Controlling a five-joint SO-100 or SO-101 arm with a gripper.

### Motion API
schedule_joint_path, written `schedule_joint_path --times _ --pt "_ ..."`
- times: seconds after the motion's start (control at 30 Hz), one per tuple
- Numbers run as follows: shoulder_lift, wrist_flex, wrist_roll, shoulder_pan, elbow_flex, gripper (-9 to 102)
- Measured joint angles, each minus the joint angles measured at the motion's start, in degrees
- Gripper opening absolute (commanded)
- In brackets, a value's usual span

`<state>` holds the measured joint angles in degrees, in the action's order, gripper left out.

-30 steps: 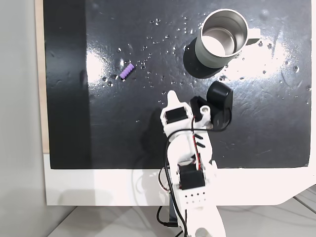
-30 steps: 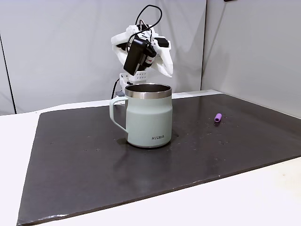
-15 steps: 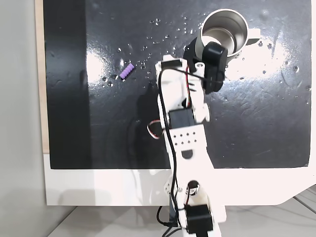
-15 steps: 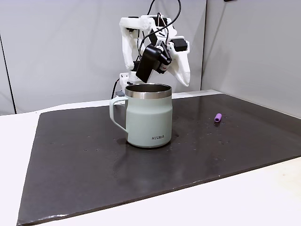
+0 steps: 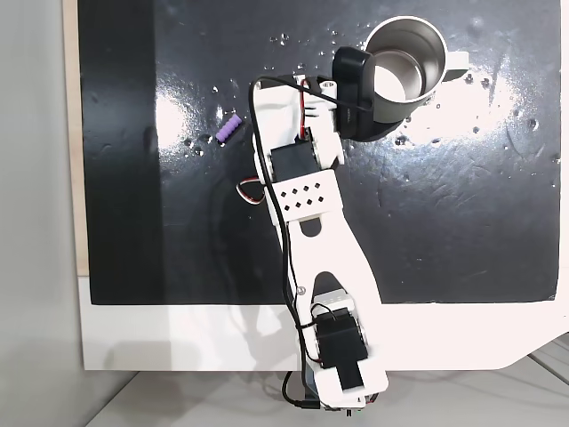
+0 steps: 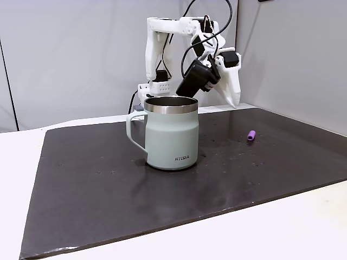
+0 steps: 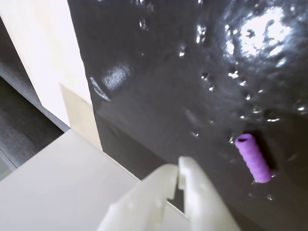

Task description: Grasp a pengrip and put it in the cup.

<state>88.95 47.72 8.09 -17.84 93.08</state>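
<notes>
The light-purple ribbed pengrip (image 5: pixel 228 129) lies on the black mat, left of the arm in a fixed view from above; it also shows as pengrip (image 6: pixel 251 135) and, up close, pengrip (image 7: pixel 253 158). The grey-green cup (image 5: pixel 404 67) stands upright at the back right, seen from the side as cup (image 6: pixel 171 135), with a shiny steel inside. My gripper (image 6: pixel 236 103) hangs in the air to the left of the cup, pointing down, well above the mat. In the wrist view the gripper (image 7: pixel 178 167) has its white fingers pressed together with nothing between them, to the left of the pengrip.
The black mat (image 5: pixel 462 222) is glossy and dotted with small bright specks. A white table edge (image 5: pixel 178 338) runs along the front and a pale wooden strip (image 5: pixel 73 133) down the left side. Grey walls stand behind the arm.
The arm has unfolded and reached forward from near its base. The gripper has passed beside the cup and swung left toward the pengrip. Pengrip and cup have not moved.
</notes>
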Motion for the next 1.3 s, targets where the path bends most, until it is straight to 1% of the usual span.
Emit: schedule_joint_path --times 0.13,0.37,0.47,0.83,1.03,1.2,1.3 --pt "-3.96 5.1 0.0 -1.85 -5.71 0" --pt "-15.21 15.91 0.0 -3.96 -21.01 0" --pt "-18.11 18.37 0.0 -4.75 -24.35 0" --pt "-32.26 30.32 -8.7 -6.15 -40.17 1" --pt "-36.65 33.49 -10.99 -7.29 -45.62 12" --pt "-39.99 36.3 -12.83 -8.96 -50.01 19" --pt "-41.48 37.18 -13.54 -9.4 -51.24 21"
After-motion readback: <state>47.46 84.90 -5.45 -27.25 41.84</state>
